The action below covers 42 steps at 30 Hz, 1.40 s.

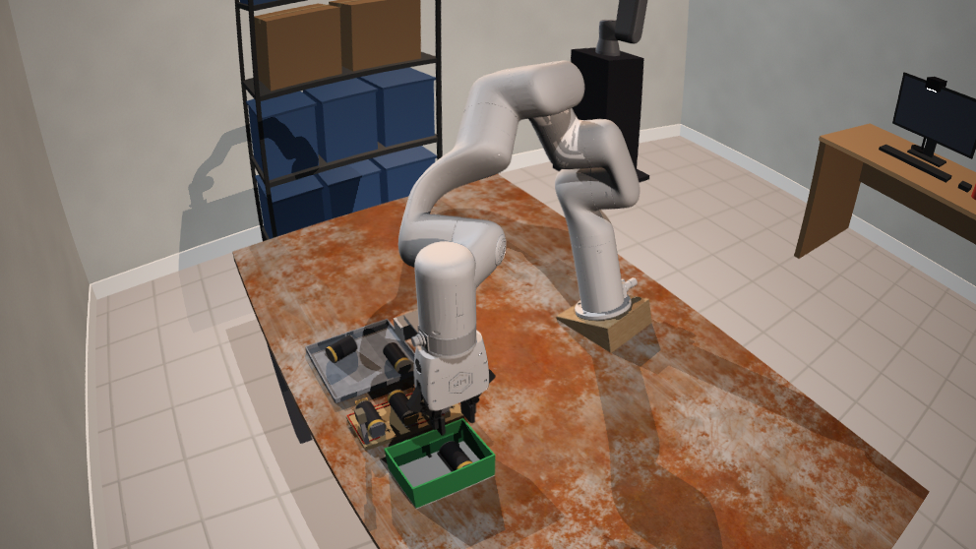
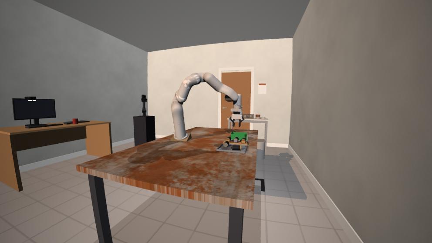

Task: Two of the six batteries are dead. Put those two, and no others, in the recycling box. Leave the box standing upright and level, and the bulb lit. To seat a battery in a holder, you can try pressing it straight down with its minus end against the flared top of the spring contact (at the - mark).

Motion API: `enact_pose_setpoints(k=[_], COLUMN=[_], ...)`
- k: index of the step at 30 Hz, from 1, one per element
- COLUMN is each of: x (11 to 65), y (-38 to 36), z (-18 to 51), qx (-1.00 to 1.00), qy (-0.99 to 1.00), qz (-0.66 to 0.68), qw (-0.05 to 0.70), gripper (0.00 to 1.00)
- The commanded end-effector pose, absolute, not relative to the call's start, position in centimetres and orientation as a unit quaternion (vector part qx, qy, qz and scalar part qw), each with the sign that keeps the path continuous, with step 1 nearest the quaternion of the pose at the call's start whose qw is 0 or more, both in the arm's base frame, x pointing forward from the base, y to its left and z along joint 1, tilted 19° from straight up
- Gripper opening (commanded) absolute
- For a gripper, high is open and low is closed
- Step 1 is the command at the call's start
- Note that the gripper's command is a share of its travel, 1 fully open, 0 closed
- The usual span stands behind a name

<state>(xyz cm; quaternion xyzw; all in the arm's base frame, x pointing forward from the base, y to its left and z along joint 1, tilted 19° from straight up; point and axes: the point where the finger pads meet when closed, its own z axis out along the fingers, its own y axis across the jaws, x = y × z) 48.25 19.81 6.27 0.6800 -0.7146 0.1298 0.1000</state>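
Looking from the left side of the table point(image 1: 614, 437), I first see the grey tray point(image 1: 321, 358). Two batteries lie in it: one battery point(image 1: 340, 348) near its far left corner and a second battery point(image 1: 396, 356) at its right side, close to my wrist. Just in front of the tray is the wooden holder board point(image 1: 368, 431). One battery on the board point(image 1: 370, 417) lies at its left part, and another one beside it point(image 1: 402, 403) is partly hidden under my body. I cannot tell whether the bulb is lit, because my hand covers that part.

My gripper point(image 1: 452, 417) hangs above the far edge of the green recycling box point(image 1: 443, 477), not touching it. My fingers stand half apart and nothing is between them. In the exterior view my gripper point(image 2: 236, 123) is well above the box point(image 2: 239, 135), with free air under the fingertips.

To the right, inside the box, one dead battery point(image 1: 455, 456) lies on its side on the floor of the box, near the right wall. The box stands upright and level on the table. I count five batteries; a sixth I cannot find.
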Motion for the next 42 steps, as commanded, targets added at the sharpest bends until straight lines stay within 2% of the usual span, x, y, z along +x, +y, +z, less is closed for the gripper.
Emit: enact_pose_setpoints(k=[1,14,26,42], x=[48.3,50.1,55.4,55.7], y=[20.6,16.8,5.3,4.6], z=[8.5,9.9,14.0,14.3], qx=[0.68,0.68,0.68,0.677], qy=[-0.715,-0.715,-0.715,-0.717], qz=[0.131,0.131,0.131,0.131], qw=[0.098,0.098,0.098,0.097], gripper=[0.51,0.51,0.51,0.51])
